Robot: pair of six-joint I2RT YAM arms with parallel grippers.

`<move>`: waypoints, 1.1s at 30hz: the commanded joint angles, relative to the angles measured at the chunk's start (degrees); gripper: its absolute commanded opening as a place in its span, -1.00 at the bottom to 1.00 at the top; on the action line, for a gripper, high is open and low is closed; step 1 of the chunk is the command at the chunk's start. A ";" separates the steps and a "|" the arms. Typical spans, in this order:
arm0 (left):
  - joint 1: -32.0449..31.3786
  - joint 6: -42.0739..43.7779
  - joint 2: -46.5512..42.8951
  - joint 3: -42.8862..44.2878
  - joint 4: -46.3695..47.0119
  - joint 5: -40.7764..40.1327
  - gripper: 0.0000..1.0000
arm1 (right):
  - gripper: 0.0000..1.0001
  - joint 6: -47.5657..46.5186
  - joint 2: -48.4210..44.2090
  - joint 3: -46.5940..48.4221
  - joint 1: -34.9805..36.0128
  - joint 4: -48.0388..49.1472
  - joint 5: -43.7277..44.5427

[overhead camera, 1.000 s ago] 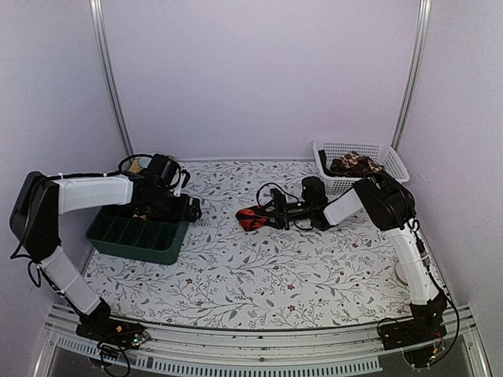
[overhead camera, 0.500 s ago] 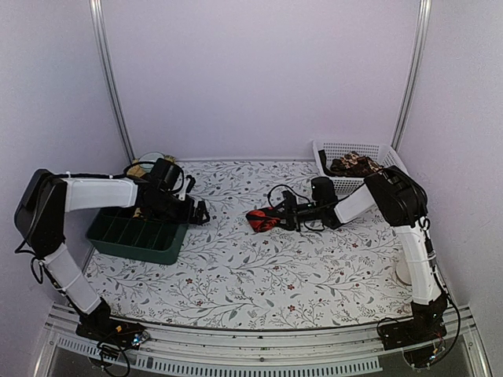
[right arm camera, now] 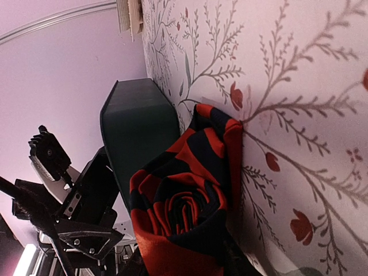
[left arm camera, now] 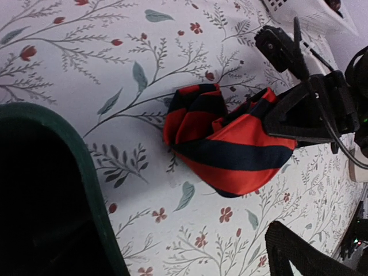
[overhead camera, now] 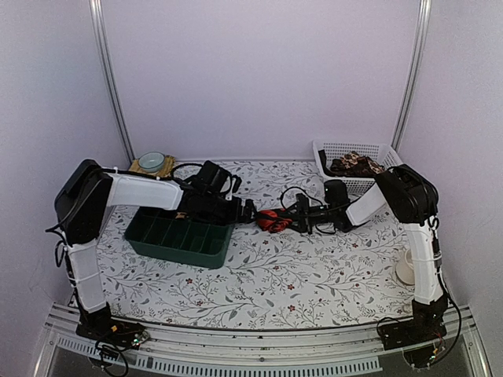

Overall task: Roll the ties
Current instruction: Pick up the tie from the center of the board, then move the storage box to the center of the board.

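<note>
1. Top view. Left claw point(overhead camera: 248, 213) stands spread wide, nothing between its fingers, low over the floral-print counter point(overhead camera: 299, 275). Just ahead of its tips is the red-and-black striped fabric necktie point(overhead camera: 271, 222), wound into a small coil. Right claw point(overhead camera: 288, 222) faces in from the opposite side and is clamped on that coil. Behind the left claw, under its arm, sits a dark green plastic divided tray point(overhead camera: 169, 250). Well behind the right claw, a white plastic lattice basket point(overhead camera: 393, 161) holds brown-patterned fabric ties point(overhead camera: 354, 165).
2. Left wrist view. The necktie lies straight ahead of the left claw, bunched in folds on the counter. The right claw's black fingers pinch the end farthest from the left claw. One left finger point(left arm camera: 299, 256) shows at the lower edge, apart from the cloth. The green tray's rim is close beside the left claw.
3. Right wrist view. The necktie's rolled end, its spiral plain to see, sits in the right claw's grip, with one side against the counter. Beyond it the left claw's two fingers stand well apart, with the green tray behind them.
</note>
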 commanded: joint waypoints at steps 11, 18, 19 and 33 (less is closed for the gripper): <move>-5.33 -4.89 10.99 15.33 7.37 4.48 1.00 | -0.37 3.67 -21.63 -9.49 -7.34 4.65 0.10; -4.73 -3.17 9.91 20.41 5.36 4.05 1.00 | -0.36 -1.73 -25.76 -8.94 -7.11 -3.92 3.23; -4.39 -2.42 8.95 20.38 5.06 3.73 1.00 | -0.36 -2.69 -26.01 -8.98 -6.89 -5.15 3.89; 8.95 6.70 -14.64 11.02 -10.05 -14.99 1.00 | -0.36 -3.84 -22.26 -4.67 0.62 -7.88 12.74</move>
